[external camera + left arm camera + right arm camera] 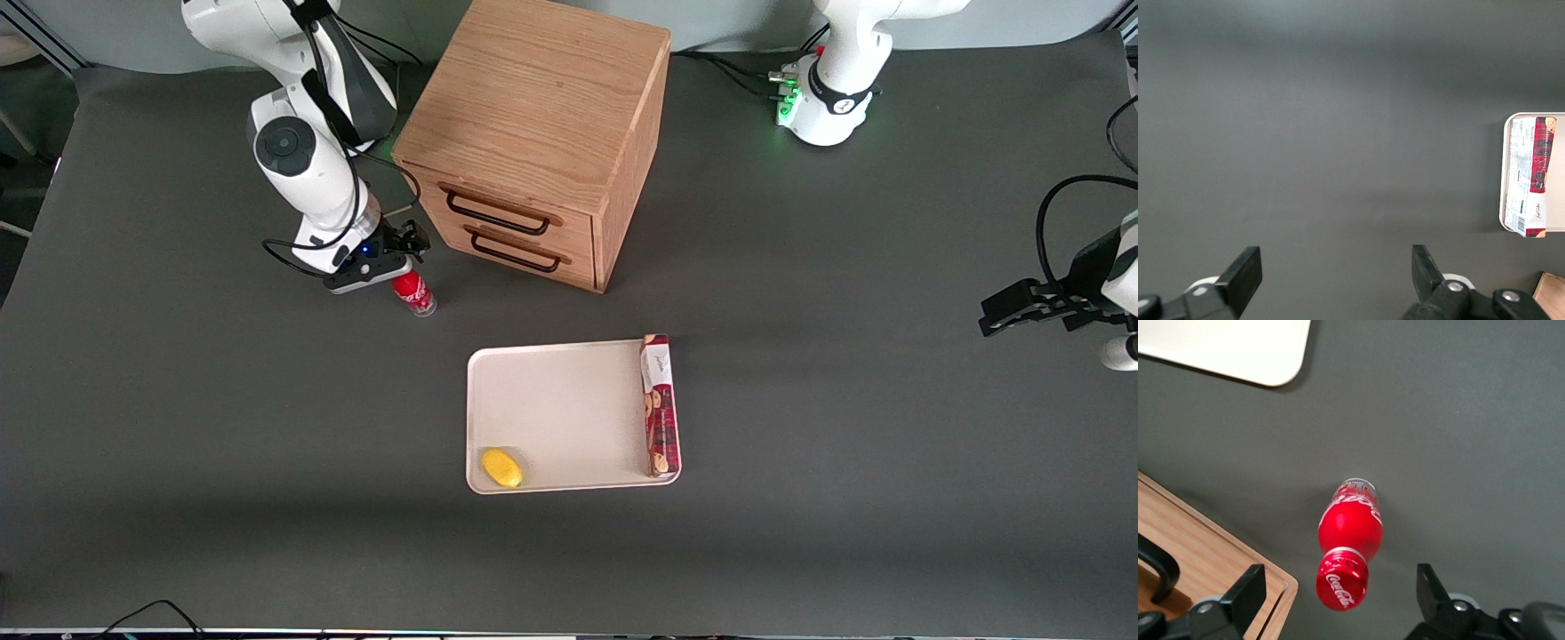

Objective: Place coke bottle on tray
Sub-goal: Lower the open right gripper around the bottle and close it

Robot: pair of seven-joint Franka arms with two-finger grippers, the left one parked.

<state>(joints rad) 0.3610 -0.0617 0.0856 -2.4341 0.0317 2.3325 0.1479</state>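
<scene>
The coke bottle (pixel 414 293) stands upright on the dark table, close to the front of the wooden cabinet's corner. In the right wrist view its red cap (pixel 1342 583) points up between my fingers, with wide gaps on both sides. My gripper (pixel 402 252) hovers just above the bottle (pixel 1351 523), open and touching nothing. The cream-white tray (pixel 560 413) lies nearer the front camera than the bottle, and one rounded corner of the tray (pixel 1238 347) shows in the right wrist view.
A wooden drawer cabinet (pixel 533 142) with two dark handles stands beside the gripper; its edge (pixel 1198 547) is close to one finger. On the tray lie a long red biscuit box (pixel 659 405) and a small yellow fruit (pixel 501 468).
</scene>
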